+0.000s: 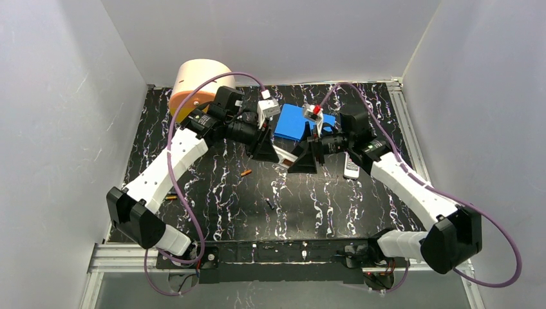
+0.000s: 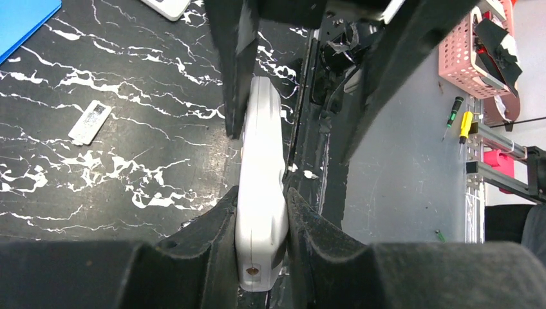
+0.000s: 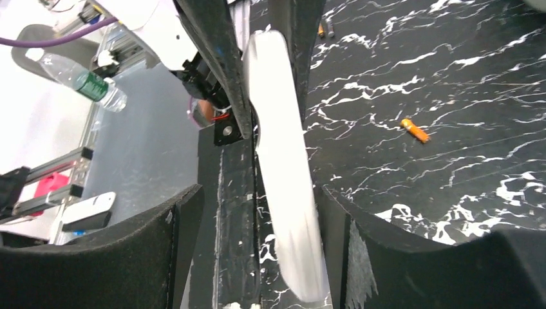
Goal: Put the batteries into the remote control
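Note:
A white remote [image 1: 282,156] hangs between my two grippers above the middle of the table. My left gripper [image 2: 261,222] is shut on one end of it, as the left wrist view [image 2: 261,167] shows. My right gripper [image 3: 257,199] is open around the other end [image 3: 283,174]; the remote rests against one finger, with a gap to the other. An orange battery [image 1: 245,172] lies on the table just left of the grippers and also shows in the right wrist view [image 3: 414,130]. A dark battery [image 1: 268,204] lies nearer the front. Another orange battery [image 1: 170,197] lies by the left arm.
A second white remote [image 1: 351,168] lies on the table by the right arm. A blue flat box [image 1: 297,122] sits behind the grippers. An orange round container [image 1: 196,84] stands at the back left. A small grey cover plate [image 2: 90,121] lies on the table.

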You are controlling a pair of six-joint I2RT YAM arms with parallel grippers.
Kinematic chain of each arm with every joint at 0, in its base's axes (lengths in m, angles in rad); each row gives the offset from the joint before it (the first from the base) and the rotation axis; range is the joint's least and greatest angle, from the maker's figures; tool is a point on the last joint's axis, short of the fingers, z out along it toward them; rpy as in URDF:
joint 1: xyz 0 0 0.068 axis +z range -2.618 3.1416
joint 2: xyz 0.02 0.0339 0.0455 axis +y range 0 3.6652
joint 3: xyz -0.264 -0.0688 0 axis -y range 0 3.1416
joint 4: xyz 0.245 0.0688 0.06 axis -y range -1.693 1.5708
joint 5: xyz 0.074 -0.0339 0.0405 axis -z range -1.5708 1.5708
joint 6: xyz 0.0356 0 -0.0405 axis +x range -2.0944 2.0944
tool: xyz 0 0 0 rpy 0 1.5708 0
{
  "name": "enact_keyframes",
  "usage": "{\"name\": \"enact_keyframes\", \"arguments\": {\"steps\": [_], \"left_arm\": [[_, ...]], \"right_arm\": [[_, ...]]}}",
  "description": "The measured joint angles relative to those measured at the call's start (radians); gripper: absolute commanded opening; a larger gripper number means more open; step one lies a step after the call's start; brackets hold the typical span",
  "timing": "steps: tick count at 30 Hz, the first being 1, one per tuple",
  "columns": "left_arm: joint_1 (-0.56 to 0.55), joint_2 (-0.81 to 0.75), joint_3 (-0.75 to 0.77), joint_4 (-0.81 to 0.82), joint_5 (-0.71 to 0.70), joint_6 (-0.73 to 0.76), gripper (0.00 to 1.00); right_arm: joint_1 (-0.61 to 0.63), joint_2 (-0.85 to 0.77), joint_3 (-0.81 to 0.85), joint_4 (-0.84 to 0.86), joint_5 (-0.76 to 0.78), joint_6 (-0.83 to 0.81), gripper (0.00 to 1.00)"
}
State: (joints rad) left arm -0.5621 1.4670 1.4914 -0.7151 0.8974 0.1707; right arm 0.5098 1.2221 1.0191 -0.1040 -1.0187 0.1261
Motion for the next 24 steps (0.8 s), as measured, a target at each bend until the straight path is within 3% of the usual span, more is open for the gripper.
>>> {"name": "enact_keyframes", "arguments": {"steps": [3, 8, 10, 11, 13, 15, 18, 24], "left_arm": [[0.0, -0.001, 0.019, 0.003, 0.008, 0.005, 0.0], [-0.005, -0.003, 0.022, -0.006, 0.034, 0.008, 0.0], [-0.004, -0.005, 0.022, -0.008, 0.047, 0.007, 0.16], [-0.003, -0.006, 0.023, -0.007, 0.056, -0.002, 0.31], [-0.002, -0.011, 0.022, 0.01, 0.059, -0.028, 0.61], [0.002, -0.019, 0.019, 0.078, 0.049, -0.087, 0.78], [0.026, -0.056, -0.032, 0.255, 0.046, -0.236, 0.8], [0.117, -0.116, -0.128, 0.71, 0.002, -0.708, 0.71]], "right_arm": [[0.019, 0.043, 0.031, -0.076, -0.031, -0.053, 0.56], [0.018, 0.064, 0.051, -0.133, -0.047, -0.105, 0.22], [0.018, 0.064, 0.058, -0.14, -0.08, -0.122, 0.12], [0.019, 0.064, 0.062, -0.142, -0.084, -0.129, 0.1], [0.016, 0.064, 0.067, -0.14, -0.092, -0.129, 0.08], [0.018, 0.063, 0.068, -0.128, -0.095, -0.109, 0.07], [0.023, 0.053, 0.054, -0.019, -0.071, -0.018, 0.08], [0.022, -0.008, -0.076, 0.541, 0.091, 0.389, 0.15]]}}
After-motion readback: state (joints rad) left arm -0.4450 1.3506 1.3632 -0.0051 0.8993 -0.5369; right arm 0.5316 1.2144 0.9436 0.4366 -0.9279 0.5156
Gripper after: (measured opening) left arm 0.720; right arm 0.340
